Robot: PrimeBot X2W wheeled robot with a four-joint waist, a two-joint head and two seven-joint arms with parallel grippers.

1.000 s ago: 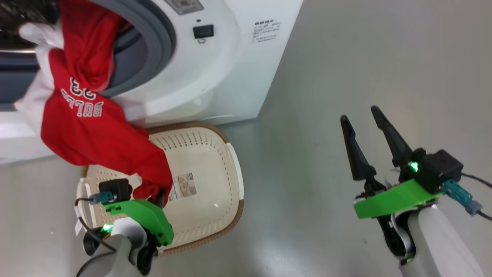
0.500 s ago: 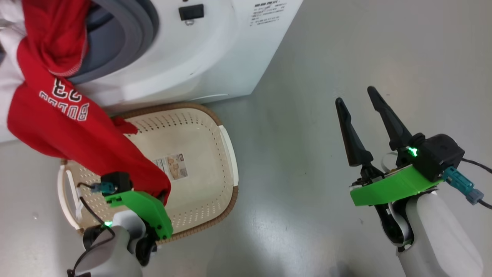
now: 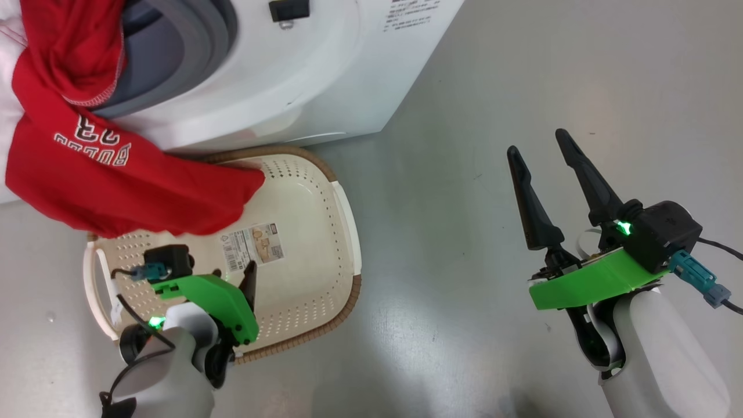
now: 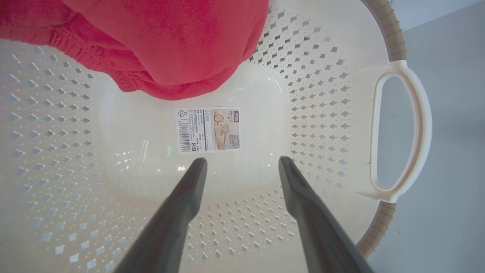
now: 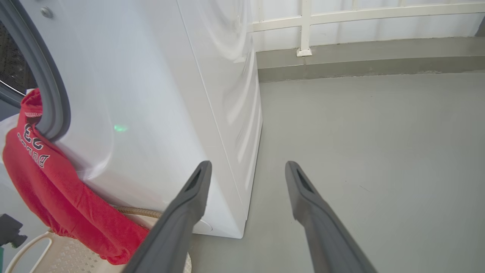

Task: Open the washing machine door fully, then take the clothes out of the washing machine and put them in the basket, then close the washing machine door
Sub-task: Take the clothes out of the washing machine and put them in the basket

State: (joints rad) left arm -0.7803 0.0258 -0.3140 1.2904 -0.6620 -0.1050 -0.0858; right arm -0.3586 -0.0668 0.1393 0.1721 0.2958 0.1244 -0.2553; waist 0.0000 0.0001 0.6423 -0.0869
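Large white front-loading washing machine (image 3: 302,75) with a grey rubber ring (image 3: 200,52) around its drum mouth, standing on a smooth grey floor (image 3: 522,69). Red fabric garment with white lettering (image 3: 116,186) hanging out of the drum mouth, down the machine's front; its lower end lies over the rear rim of the small cream-white perforated plastic basket with a brown woven-look rim (image 3: 313,244), which sits on the floor against the machine's base. Left gripper (image 4: 242,161) poised above the basket's bottom, its two dark fingers spread wide apart and grasping nothing, the red fabric apart from their tips. Right gripper (image 3: 538,144) well to the side over bare floor, fingers likewise parted and empty. Paper label (image 4: 207,130) stuck on the basket's bottom, just beyond the left fingertips.
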